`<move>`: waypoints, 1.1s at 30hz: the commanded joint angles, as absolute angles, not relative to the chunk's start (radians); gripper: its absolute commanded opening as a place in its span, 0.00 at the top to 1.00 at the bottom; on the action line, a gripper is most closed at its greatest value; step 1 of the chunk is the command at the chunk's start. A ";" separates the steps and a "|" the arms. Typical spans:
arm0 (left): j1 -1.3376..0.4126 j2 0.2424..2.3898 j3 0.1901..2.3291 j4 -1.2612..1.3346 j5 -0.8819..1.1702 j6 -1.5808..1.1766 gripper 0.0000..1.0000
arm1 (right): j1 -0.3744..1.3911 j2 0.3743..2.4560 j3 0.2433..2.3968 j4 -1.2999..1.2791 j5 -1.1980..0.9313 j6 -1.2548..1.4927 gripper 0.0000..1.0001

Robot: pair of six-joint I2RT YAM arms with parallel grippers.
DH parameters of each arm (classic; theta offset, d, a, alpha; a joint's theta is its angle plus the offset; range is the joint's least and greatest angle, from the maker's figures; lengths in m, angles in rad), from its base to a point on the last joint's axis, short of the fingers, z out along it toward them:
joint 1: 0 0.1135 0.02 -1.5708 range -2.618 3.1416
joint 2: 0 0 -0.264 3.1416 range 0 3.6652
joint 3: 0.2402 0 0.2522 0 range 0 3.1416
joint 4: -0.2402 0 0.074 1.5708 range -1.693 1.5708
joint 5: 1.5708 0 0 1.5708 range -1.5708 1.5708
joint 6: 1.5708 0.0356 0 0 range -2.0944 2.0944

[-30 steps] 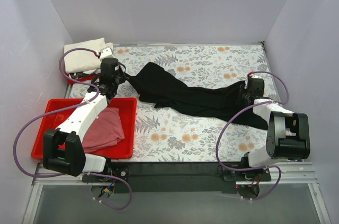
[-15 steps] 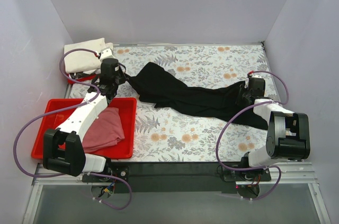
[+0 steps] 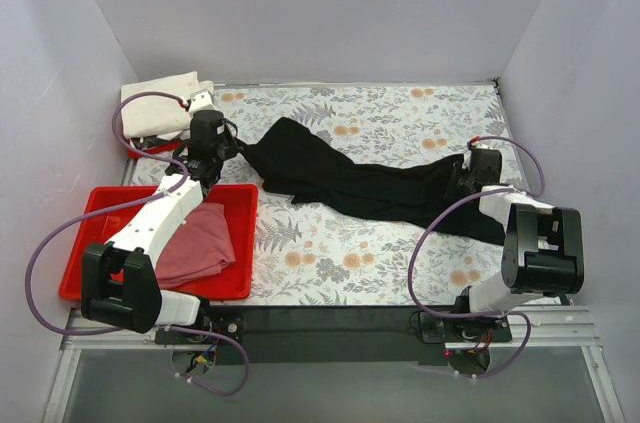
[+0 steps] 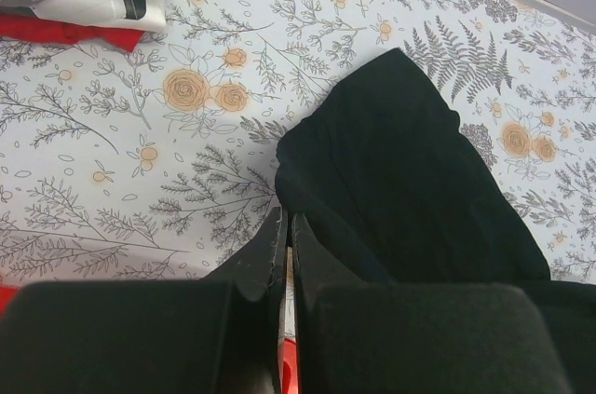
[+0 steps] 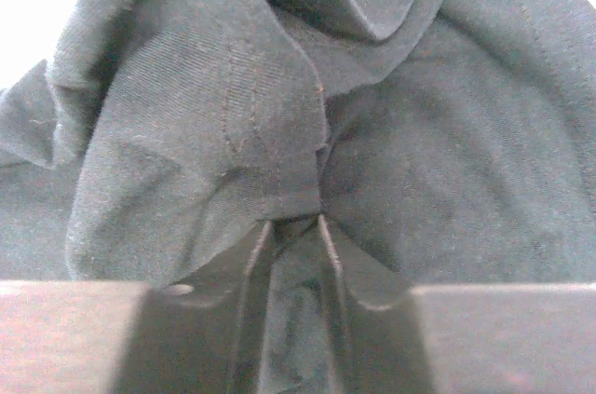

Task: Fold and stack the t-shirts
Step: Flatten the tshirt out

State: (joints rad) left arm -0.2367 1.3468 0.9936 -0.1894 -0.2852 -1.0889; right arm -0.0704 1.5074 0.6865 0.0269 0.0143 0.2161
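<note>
Clamps plain black cloth t-shirt [image 3: 340, 178] at one end in left pincer [image 4: 285, 223], at other in right pincer [image 5: 293, 223], over floral-patterned surface [image 3: 400, 113].

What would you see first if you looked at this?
A big black shirt lies stretched across the middle of the flowery table. The left gripper pinches one end and the right gripper pinches the other. Next comes the bright red tray at the near left, with a pink shirt lying in it.
</note>
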 commanded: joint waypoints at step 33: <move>-0.230 1.120 1.190 -0.219 -0.137 -1.152 1.00 | -0.087 0.902 1.167 -0.259 0.051 0.086 0.99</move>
